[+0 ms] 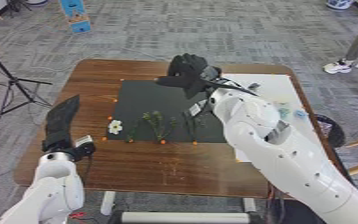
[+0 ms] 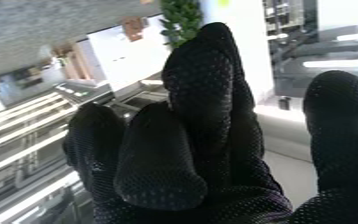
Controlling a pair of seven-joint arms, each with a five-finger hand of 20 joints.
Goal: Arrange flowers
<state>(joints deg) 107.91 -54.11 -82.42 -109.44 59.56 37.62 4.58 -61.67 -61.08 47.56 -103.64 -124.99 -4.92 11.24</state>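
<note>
Brown wooden table [image 1: 127, 170] carries a black mat [image 1: 153, 93], set toward its far edge, and a white sheet [image 1: 264, 79] along its right side. White flower [image 1: 115, 127] lies at the mat's near left corner. Thin green stem [image 1: 131, 132] is just beside it, on the near part of the mat; bushier green bunch [image 1: 158, 125] is farther right, near the middle of the mat's near edge, and more dark stems [image 1: 191, 125] lie right of that, close to the right arm. Small orange spots run along the mat's left and near edges. Pale green item [image 1: 284, 111] and pale blue item [image 1: 301, 114] sit on the sheet toward the table's right edge, close to each other. Right hand [image 1: 189, 75] is up over the far part of the mat, fingers loosely bent, hand nearly closed. Right wrist view has a leafy green thing [image 2: 180, 20] beyond the fingertips; can't tell if it's near or far. Left hand [image 1: 60, 120] is over the table's left edge, fingers straight and together, pointing toward the far left corner, well apart from the flower.
</note>
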